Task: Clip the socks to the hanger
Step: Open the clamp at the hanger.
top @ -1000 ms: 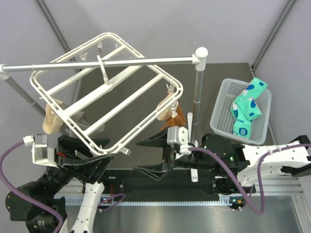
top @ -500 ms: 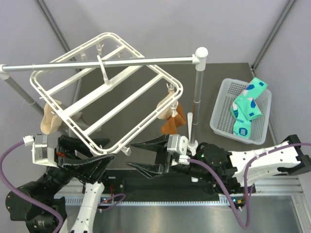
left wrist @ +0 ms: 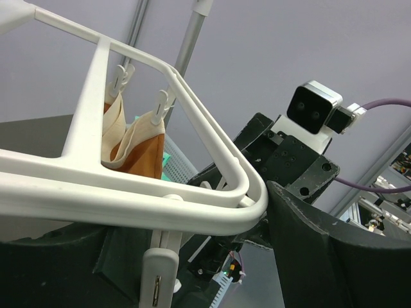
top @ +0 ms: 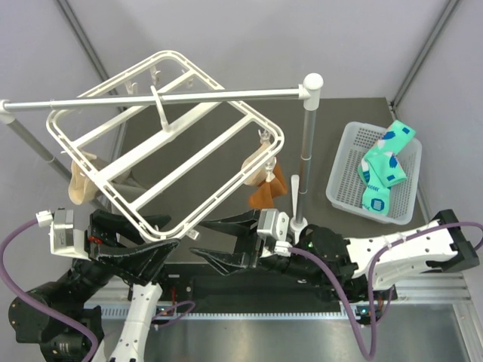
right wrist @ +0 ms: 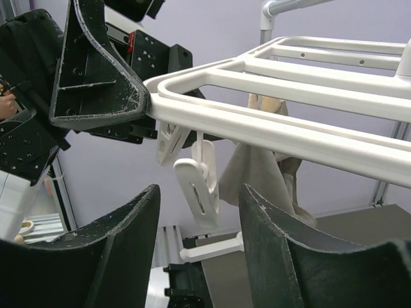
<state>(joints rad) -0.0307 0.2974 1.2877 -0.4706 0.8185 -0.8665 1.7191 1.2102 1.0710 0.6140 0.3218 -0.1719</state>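
The white hanger [top: 170, 128] hangs tilted from the grey rail. My left gripper [top: 151, 240] is open around its near corner; the frame [left wrist: 160, 205] sits between the dark fingers [left wrist: 321, 250]. My right gripper [top: 205, 238] is open just right of that corner. In the right wrist view a dangling white clip [right wrist: 200, 183] hangs between its spread fingers [right wrist: 122, 250], apart from both. The teal socks [top: 383, 170] lie in the white basket at the right, far from both grippers.
The grey rail [top: 151, 99] crosses the hanger, and its upright post [top: 306, 143] stands to the right of the hanger. An orange sock [top: 264, 192] is clipped at the hanger's right corner and a beige sock [top: 78, 185] at its left. The perforated basket [top: 343, 162] stands at the right edge.
My right arm has moved left and slightly nearer, bringing its open gripper under the hanger's near corner clip. The left gripper and hanger have stayed put.
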